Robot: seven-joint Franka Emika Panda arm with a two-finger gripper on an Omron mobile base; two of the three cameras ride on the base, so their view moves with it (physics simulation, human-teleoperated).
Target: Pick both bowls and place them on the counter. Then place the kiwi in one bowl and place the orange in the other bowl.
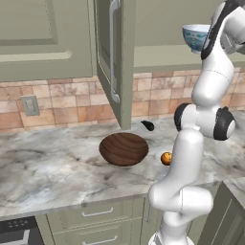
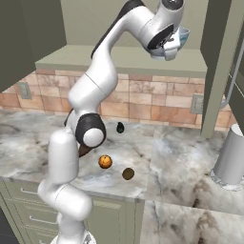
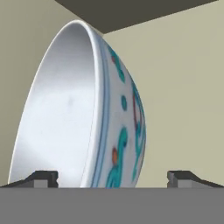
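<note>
1. The pincer stands wide open, its fingertips either side of the white bowl's rim, up on the cabinet shelf.
2. Below the white bowl, on the marble bench, sits the wooden bowl.
3. The orange, the kiwi and a small black thing lie loose beside the wooden bowl.
4. A grey canister stands on the bench well apart from the wooden bowl.

Pretty clearly a home kitchen we're looking at: a veined marble tabletop is running over sage-green drawers, a brick-tile backsplash is sitting behind it, wall cabinets are hanging above, and a wall outlet is showing.
</note>
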